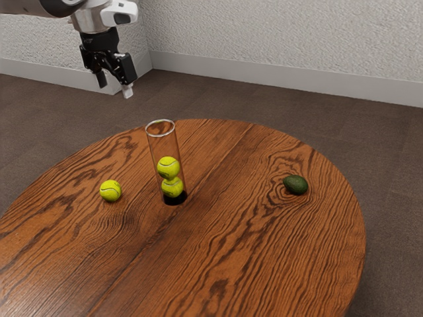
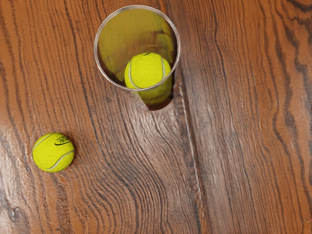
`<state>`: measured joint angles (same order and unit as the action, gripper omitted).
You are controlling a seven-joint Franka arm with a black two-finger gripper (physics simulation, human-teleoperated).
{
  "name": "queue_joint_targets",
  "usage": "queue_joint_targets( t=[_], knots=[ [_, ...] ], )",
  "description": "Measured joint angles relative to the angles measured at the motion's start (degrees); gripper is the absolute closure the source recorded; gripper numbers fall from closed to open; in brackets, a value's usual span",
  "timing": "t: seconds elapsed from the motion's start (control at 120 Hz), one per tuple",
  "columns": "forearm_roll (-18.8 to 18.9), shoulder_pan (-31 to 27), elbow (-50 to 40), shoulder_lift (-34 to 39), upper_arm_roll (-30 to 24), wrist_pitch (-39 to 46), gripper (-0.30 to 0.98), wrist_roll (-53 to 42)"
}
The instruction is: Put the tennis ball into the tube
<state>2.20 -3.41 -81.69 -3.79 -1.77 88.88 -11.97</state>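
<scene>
My round table (image 1: 231,257) of glossy, dark-grained wood stands on a brown floor (image 1: 264,113) before a rough pale wall (image 1: 264,36). From the exterior view's left, I hold my black pincer (image 1: 114,87) above the table's level, its fingers apart. The loose, fuzzy tennis ball (image 1: 111,191) lies beside the clear, upright tube (image 1: 164,145), where two yellow balls (image 1: 168,167) sit stacked over a black base. Farther right rests a dark green avocado (image 1: 295,185).

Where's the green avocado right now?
In the exterior view, the avocado lies on the table, toward the exterior view's right, with the clear tube of tennis balls its nearest neighbour.
</scene>
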Motion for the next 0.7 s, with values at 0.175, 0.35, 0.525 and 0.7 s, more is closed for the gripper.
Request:
queue_joint_targets(
  t=[0.175, 0.35, 0.525, 0.7],
  knots=[
    [0.0, 0.1, 0.0, -0.2, -0.3, -0.1, 0.00, -0.6],
    [-0.3, 0.1, -1.1, -0.4, -0.2, -0.5, 0.00, -1.0],
    [-1.4, 1.5, -8.4, 4.3, 1.8, -1.9, 0.00, -1.1],
    [-0.4, 1.1, -20.8, 10.6, 6.7, 3.4, 0.00, -2.1]
  ],
)
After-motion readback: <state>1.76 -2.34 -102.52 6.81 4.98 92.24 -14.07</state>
